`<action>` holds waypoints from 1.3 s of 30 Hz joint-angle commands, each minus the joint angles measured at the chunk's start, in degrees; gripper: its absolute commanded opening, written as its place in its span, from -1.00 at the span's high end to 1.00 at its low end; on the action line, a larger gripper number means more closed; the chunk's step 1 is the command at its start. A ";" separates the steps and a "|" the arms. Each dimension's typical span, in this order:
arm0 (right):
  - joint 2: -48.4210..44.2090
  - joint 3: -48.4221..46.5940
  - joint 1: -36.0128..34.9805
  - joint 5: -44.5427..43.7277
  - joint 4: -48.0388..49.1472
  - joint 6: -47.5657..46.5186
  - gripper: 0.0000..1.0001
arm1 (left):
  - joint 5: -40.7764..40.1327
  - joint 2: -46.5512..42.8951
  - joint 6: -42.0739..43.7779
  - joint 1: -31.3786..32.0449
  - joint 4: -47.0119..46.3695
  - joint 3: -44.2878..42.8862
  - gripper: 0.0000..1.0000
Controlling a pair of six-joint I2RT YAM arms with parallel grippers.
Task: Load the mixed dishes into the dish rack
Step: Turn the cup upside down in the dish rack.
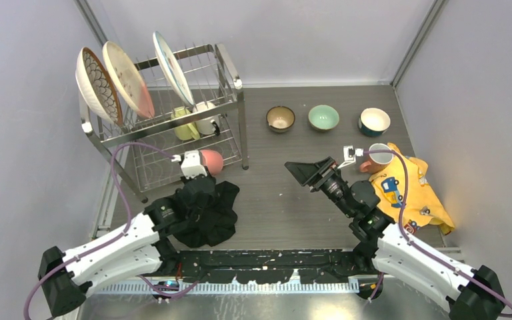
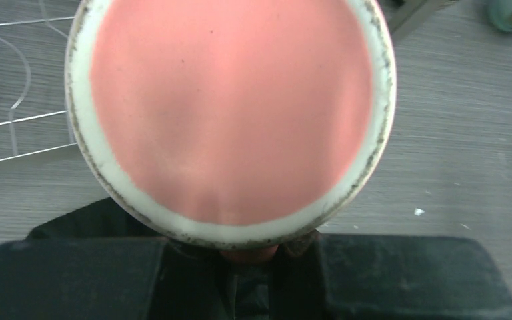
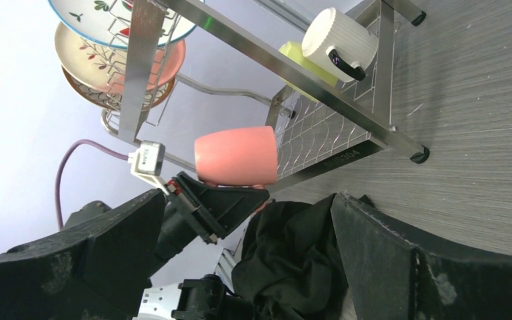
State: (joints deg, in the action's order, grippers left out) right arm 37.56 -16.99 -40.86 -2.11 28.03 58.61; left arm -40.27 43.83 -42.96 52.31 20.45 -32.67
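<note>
Over at far left, the dish rack [image 1: 243,130] carries three plates [image 1: 127,79] upright on top, with a yellow mug [image 1: 185,124] and a white mug [image 1: 207,119] below. At its near right corner the left gripper [image 1: 203,168] pinches a pink mug [image 1: 212,161] upside down — the right gripper [image 1: 305,173] stands spread and empty, mid-table. Three bowls [image 1: 323,117] sit far right.

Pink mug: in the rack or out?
Out. The left gripper holds the pink mug upside down at the front lower edge of the dish rack, not set down on the wires.
</note>
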 commanded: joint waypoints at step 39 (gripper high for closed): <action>-7.06 -0.37 0.12 -1.22 -5.78 -2.09 -0.99 | -12.95 26.96 0.04 -23.85 -6.40 -8.61 1.00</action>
State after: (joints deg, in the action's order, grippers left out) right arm 31.70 -16.99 -40.84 -2.17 22.00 57.34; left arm -54.04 72.75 -43.55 30.94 22.02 -41.82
